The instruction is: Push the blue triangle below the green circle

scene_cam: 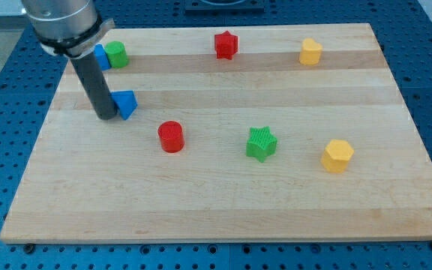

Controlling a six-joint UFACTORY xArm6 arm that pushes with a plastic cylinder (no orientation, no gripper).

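Observation:
The blue triangle (127, 103) lies on the wooden board (223, 195) at the view's left. My tip (106, 115) rests on the board right against the triangle's left side. The green circle (115, 54) sits near the top left corner, above the triangle. A second blue block (102, 57) touches the green circle's left side and is partly hidden by the rod.
A red star (226, 45) and a yellow block (310, 52) sit along the top. A red cylinder (171, 136), a green star (261, 143) and a yellow hexagon (337, 155) lie across the lower middle.

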